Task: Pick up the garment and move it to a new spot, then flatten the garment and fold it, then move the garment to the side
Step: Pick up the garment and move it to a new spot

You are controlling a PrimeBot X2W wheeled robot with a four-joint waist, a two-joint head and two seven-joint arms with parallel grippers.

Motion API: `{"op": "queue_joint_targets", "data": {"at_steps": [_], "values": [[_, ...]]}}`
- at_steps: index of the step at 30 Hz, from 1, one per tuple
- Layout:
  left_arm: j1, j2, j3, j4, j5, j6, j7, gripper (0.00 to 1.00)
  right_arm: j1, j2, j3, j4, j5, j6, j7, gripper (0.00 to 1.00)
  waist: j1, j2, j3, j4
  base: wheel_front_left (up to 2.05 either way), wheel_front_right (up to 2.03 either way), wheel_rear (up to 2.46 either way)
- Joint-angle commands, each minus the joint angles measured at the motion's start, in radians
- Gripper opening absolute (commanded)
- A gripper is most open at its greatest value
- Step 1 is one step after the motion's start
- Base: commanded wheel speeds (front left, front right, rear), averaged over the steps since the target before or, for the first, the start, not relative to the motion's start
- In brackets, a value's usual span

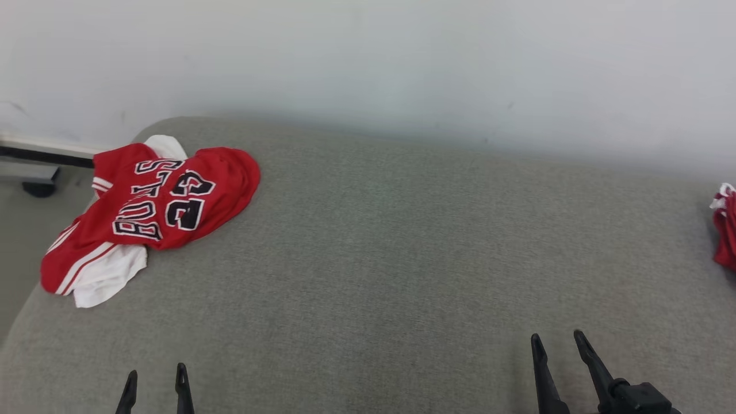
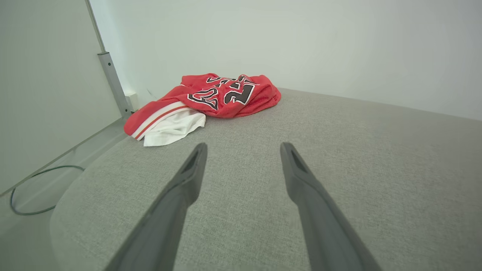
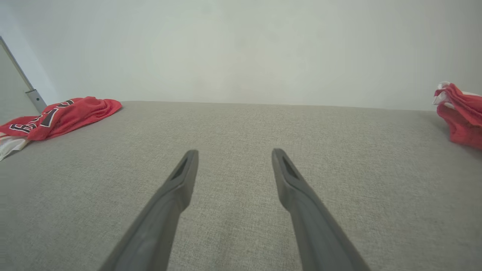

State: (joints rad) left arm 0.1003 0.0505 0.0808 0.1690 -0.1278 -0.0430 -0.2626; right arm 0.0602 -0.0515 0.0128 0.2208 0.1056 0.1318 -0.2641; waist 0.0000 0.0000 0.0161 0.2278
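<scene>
A crumpled red garment (image 1: 155, 201) with black-and-white lettering, the number 23 and a white part lies at the far left of the grey cushioned surface (image 1: 402, 247). The left wrist view has the garment (image 2: 222, 94) ahead of the fingers, and the garment (image 3: 60, 116) sits far left in the right wrist view. My left gripper (image 1: 156, 376) stands open at the lower left, well short of the garment, nothing between its fingers. At the lower right my right gripper (image 1: 558, 339) is open and empty, far from the garment.
A second red-and-white cloth (image 1: 725, 230) lies at the surface's right edge, also seen as the cloth (image 3: 457, 113). A pale wall (image 1: 368, 69) runs behind. Left of the surface are a floor with a cable (image 2: 26, 195) and a metal post (image 2: 111, 82).
</scene>
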Motion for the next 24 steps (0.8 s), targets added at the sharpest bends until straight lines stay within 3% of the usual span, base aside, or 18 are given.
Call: {"op": "queue_joint_targets", "data": {"at_steps": [1, 15, 24], "values": [[0.010, 0.000, 0.003, 0.002, 0.004, 0.002, -0.003, 1.00, 0.001, 0.002, 0.000, 0.001, -0.001, -0.002, 0.000, 1.00, 0.0000, 0.0000, 0.003, 0.089, 0.00, 0.00, 0.00], [0.038, 0.000, 0.020, 0.002, 0.038, 0.023, -0.003, 1.00, 0.004, 0.002, 0.015, 0.015, 0.012, -0.002, 0.000, 1.00, 0.0000, 0.0000, -0.015, 0.261, 0.00, 0.00, 0.00], [0.046, 0.000, 0.036, -0.017, 0.012, 0.050, -0.003, 1.00, -0.026, 0.002, 0.046, 0.030, 0.002, -0.002, 0.000, 1.00, 0.0000, 0.0000, -0.005, 0.285, 0.00, 0.00, 0.00]]}}
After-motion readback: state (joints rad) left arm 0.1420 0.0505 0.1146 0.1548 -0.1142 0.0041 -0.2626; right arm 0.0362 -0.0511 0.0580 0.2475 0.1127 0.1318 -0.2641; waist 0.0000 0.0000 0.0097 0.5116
